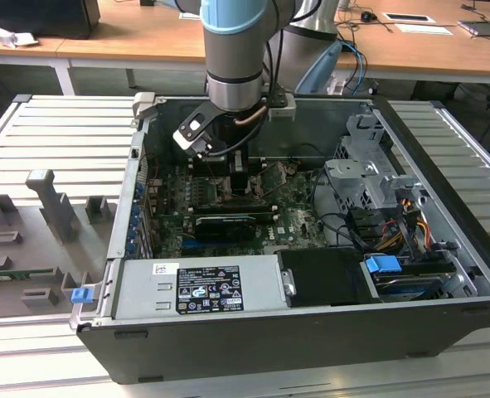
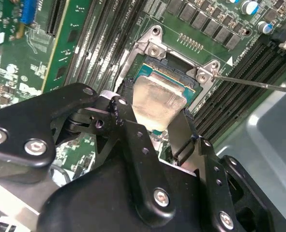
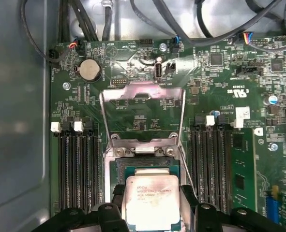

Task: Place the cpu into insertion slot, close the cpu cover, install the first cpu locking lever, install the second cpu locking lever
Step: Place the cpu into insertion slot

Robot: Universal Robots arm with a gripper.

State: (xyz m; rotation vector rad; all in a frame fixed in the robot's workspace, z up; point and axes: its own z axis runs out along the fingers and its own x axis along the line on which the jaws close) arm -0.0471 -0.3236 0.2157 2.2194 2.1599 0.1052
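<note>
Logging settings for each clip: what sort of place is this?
Probably a robotics lab or workshop: an open computer case sits on a slatted metal table, wooden desks stand behind, and the gripper holds the cpu over the motherboard.

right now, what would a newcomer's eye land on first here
A black pincer grips a pale silver square cpu at the dark square insertion slot. Beyond it, the silver hinged cpu cover stands flipped open. In the exterior view, the grey arm reaches down into an open black computer case.
</note>
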